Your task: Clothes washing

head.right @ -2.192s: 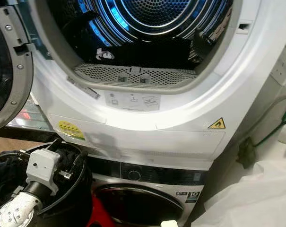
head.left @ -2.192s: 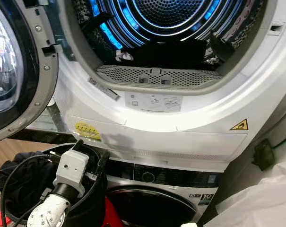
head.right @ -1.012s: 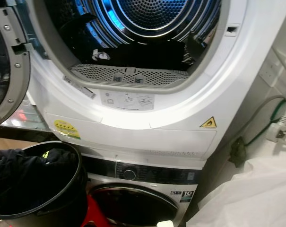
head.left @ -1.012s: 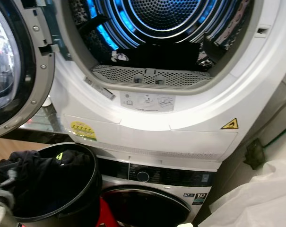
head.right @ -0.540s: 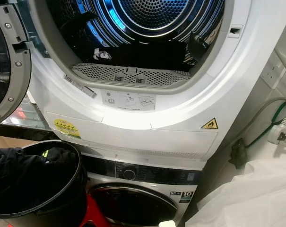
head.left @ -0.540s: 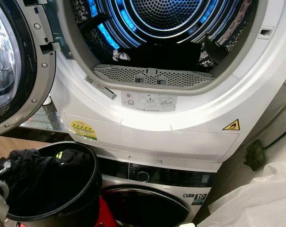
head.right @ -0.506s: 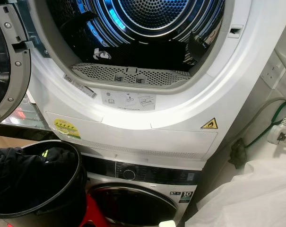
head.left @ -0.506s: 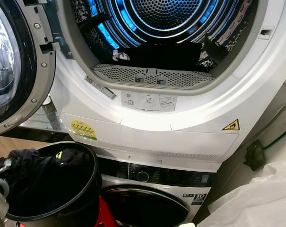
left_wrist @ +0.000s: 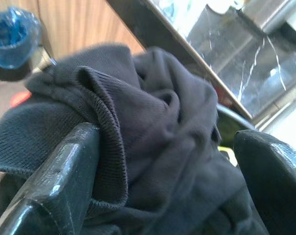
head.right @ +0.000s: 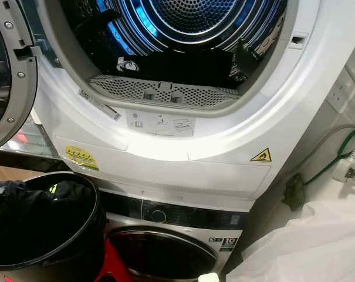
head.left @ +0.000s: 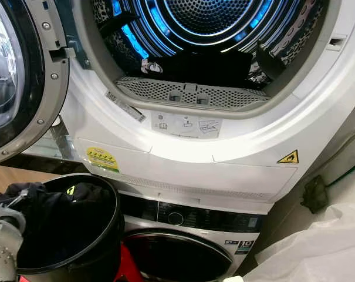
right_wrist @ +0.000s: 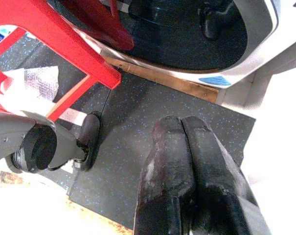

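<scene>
The upper dryer (head.left: 183, 158) stands open, its drum (head.left: 206, 17) lit blue, with dark clothes (head.left: 206, 67) lying at the drum's bottom behind the lint filter (head.left: 189, 94). At lower left a black bucket (head.left: 115, 217) holds a heap of dark clothes (head.left: 54, 217). My left arm's silver wrist (head.left: 1, 241) is at the bucket's left rim. In the left wrist view my left gripper (left_wrist: 162, 186) is open, and a dark ribbed garment (left_wrist: 138, 127) lies between its fingers (left_wrist: 59, 181). My right gripper (right_wrist: 182, 122) hangs shut over the dark floor mat (right_wrist: 138, 147).
The dryer door (head.left: 19, 76) swings out at the left. Below the dryer is a washing machine (head.left: 183, 247) with its door closed. A red stool (right_wrist: 64, 44) stands by the bucket. A white sheet (head.left: 318, 247) fills the lower right, with a plug and cable (head.right: 347, 167) above it.
My left arm has pulled back from above the bucket to its left rim at the picture's lower left corner. The camera has shifted slightly.
</scene>
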